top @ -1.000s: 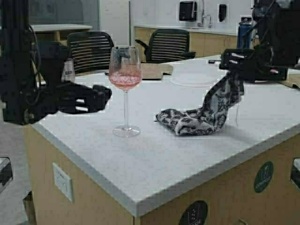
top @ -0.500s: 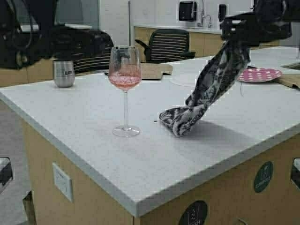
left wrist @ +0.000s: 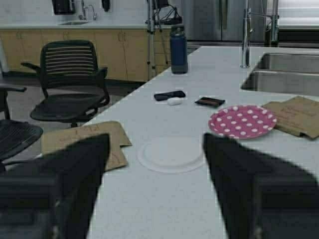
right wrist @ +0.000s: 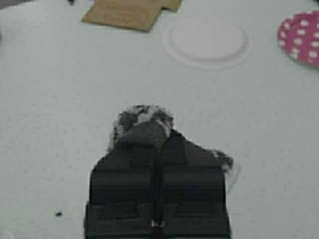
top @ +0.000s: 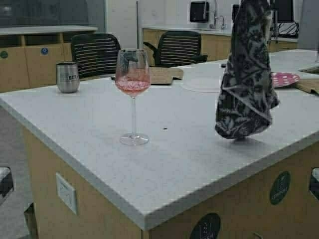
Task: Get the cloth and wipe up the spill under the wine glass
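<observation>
The wine glass [top: 133, 79] stands upright on the white counter [top: 164, 164], left of centre, with pink liquid in its bowl. I see no clear spill at its foot, only a small dark speck [top: 165, 129] to its right. The cloth [top: 246, 74], grey-white with a dark floral print, hangs straight down at the right, its lower end close over the counter. My right gripper [right wrist: 162, 137] is shut on the cloth [right wrist: 142, 117], above the high view's top edge. My left gripper [left wrist: 155, 149] is open and holds nothing, raised over the counter and out of the high view.
A steel tumbler [top: 67, 77] stands at the counter's far left. Behind the glass lie brown cardboard [top: 164, 74], a white plate [top: 202, 83] and a pink dotted plate [top: 285, 78]. Office chairs [top: 94, 52] stand beyond. A sink [left wrist: 284, 74] is at the far right.
My right gripper has lifted the cloth off the counter and out of the high view's top, so it now hangs free. My left arm has risen out of the high view.
</observation>
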You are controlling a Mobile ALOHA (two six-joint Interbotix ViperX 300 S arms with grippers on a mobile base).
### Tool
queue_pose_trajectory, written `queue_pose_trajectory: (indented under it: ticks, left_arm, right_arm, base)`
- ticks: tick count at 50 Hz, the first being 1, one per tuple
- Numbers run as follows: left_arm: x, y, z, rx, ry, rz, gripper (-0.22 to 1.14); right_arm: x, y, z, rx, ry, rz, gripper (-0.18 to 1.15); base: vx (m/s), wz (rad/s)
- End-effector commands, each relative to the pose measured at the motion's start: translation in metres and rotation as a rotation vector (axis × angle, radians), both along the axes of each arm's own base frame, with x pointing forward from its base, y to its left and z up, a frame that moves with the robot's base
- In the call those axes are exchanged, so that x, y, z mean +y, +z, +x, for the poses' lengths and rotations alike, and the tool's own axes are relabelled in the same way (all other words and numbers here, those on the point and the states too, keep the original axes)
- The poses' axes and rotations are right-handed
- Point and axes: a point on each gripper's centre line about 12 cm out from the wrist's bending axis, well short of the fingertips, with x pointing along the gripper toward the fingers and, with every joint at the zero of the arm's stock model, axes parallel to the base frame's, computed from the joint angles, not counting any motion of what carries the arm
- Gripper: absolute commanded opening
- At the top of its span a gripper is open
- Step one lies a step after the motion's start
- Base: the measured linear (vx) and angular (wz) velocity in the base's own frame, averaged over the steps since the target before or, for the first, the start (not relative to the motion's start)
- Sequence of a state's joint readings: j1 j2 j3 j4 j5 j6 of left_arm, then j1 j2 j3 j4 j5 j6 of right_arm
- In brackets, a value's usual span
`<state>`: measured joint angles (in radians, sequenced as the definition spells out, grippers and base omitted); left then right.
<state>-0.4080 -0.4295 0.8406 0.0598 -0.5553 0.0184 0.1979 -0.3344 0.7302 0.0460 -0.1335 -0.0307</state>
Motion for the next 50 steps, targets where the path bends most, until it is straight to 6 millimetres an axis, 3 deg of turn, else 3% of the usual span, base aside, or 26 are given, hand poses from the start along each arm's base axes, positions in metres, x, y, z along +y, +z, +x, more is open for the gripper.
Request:
queue_pose_trajectory:
  ticks: [1, 12, 15, 27, 50]
  left_arm:
    - [-0.001, 0.037, 0.004, -0.018, 0.007, -0.009, 0.93]
    - [-0.002, 0.072, 0.008, -0.048, 0.011, -0.021, 0.93]
    - [-0.002, 0.074, 0.007, -0.052, 0.011, -0.022, 0.93]
    - [-0.003, 0.064, 0.01, -0.028, 0.011, -0.013, 0.93]
    - [-0.003, 0.065, 0.01, -0.041, 0.011, -0.01, 0.93]
  right_arm:
    - [0.001, 0.047, 0.0, -0.091, 0.005, 0.021, 0.06]
    - [0.002, 0.087, 0.0, -0.132, 0.009, 0.027, 0.06]
    - [0.001, 0.092, -0.002, -0.136, 0.01, 0.026, 0.06]
    - [0.001, 0.088, -0.007, -0.127, 0.01, 0.023, 0.06]
    - [0.0, 0.083, -0.007, -0.125, 0.011, 0.016, 0.06]
  base:
    - [0.0, 0.0]
    - [0.0, 0.0]
    - [0.0, 0.0]
    - [0.0, 0.0]
    - [0.0, 0.0]
